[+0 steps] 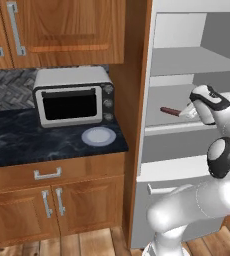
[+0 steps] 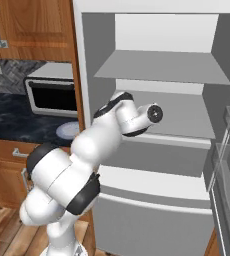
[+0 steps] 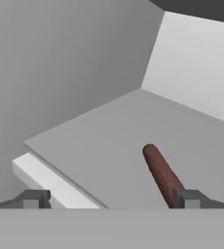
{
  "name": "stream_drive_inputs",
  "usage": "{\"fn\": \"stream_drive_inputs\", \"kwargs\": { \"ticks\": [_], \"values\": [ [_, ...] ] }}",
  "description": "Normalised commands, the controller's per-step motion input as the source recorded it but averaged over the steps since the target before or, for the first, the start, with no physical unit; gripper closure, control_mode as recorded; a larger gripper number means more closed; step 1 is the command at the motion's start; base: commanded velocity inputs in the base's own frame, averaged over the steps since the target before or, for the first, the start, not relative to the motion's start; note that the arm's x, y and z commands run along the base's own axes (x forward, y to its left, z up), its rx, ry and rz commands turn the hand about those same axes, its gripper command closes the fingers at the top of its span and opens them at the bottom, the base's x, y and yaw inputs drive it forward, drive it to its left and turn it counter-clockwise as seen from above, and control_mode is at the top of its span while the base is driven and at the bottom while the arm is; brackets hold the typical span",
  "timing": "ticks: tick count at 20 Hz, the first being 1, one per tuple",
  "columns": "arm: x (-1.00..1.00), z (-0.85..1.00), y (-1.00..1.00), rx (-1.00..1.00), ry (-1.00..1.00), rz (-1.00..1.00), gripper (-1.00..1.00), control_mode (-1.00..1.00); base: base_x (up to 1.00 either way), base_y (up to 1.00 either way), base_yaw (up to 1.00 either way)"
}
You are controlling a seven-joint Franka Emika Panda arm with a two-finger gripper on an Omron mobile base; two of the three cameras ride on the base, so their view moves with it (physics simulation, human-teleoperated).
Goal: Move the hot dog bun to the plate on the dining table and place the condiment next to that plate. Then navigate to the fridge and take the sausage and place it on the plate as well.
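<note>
Reddish-brown sausage (image 3: 161, 174), pale grey fridge (image 2: 157, 70)

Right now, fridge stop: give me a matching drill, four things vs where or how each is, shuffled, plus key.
1. sausage
2. gripper
3. blue-grey plate
4. toaster oven

A. on the counter in front of the oven
B. open
C. against the backsplash, door shut
D. lying on a fridge shelf

Pairs: 1-D, 2-B, 3-A, 4-C

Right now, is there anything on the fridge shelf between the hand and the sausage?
Nothing visible. The hand is open and the sausage lies alone on the bare fridge shelf, running up beside one fingertip. No other item stands between them.
</note>
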Motion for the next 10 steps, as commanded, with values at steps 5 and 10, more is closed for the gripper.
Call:
{"fn": "stream_drive_inputs", "kwargs": {
  "ticks": [5,10],
  "values": [
    [0.45,-0.22,-0.01,0.00,0.00,0.12,-1.00,-1.00,0.00,0.00,0.00],
    [0.23,-0.29,-0.07,0.00,0.00,0.10,-1.00,-1.00,0.00,0.00,0.00]
  ]
}}
